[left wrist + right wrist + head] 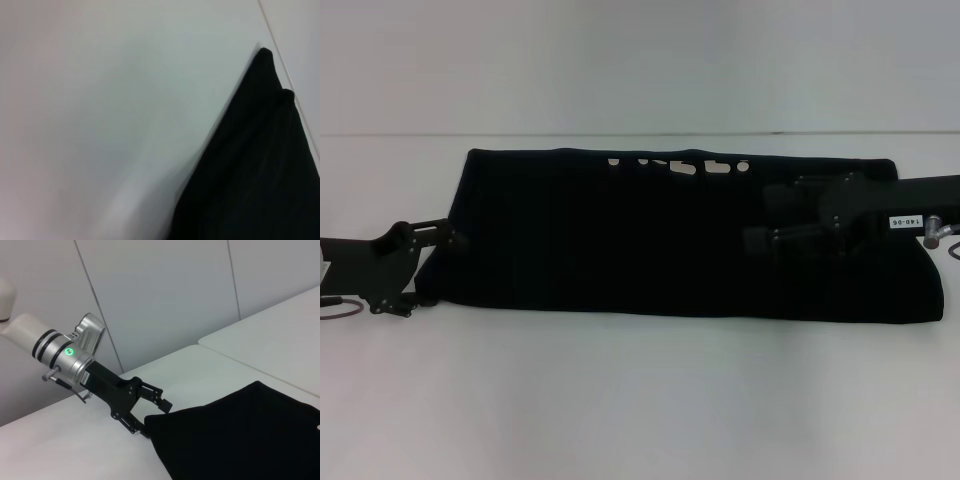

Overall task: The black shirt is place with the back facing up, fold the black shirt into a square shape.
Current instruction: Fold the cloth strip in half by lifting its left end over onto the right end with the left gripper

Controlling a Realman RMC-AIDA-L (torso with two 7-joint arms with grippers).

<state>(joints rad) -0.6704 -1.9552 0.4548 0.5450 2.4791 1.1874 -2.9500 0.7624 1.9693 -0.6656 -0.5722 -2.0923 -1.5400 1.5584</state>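
- The black shirt (650,235) lies flat on the white table (640,400) as a wide band folded lengthwise, filling the middle of the head view from 9 to 3 o'clock.
- Bits of white lettering (675,165) peek out along its far edge, toward 12 o'clock; neither wrist view shows them clearly.
- The left wrist view shows only a pointed corner of the shirt (250,165) on bare table.
- The right wrist view alone shows the left gripper (150,412) from the side, its fingers spread wide, at the shirt's (240,435) corner; they do not pinch the cloth.
- In the head view that left gripper (440,245) sits at the shirt's 9 o'clock end.
- The right gripper (765,215) hangs over the shirt toward 3 o'clock, dark against dark; it is open and holds nothing.
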